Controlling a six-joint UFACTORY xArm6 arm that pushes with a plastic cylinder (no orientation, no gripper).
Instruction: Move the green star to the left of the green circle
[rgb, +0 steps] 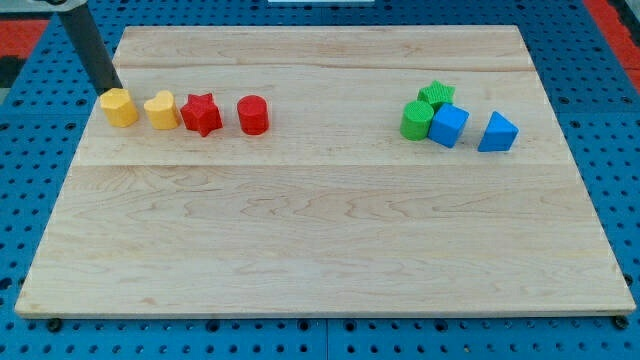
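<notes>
A robotics lab bench: a pale wooden board (320, 220) lay on a blue perforated mounting plate (30, 200), the kind used for fixing test rigs. My tip (110, 90) stood at the board's far-left edge, with small moulded coloured blocks (203, 113) just to its right, set out as test pieces.

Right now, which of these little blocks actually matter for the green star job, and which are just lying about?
In the job:
green star
green circle
my tip, far off at the view's left

Lying about:
yellow hexagon, beside my tip
yellow heart
red star
red cylinder
blue cube
blue triangle
</notes>
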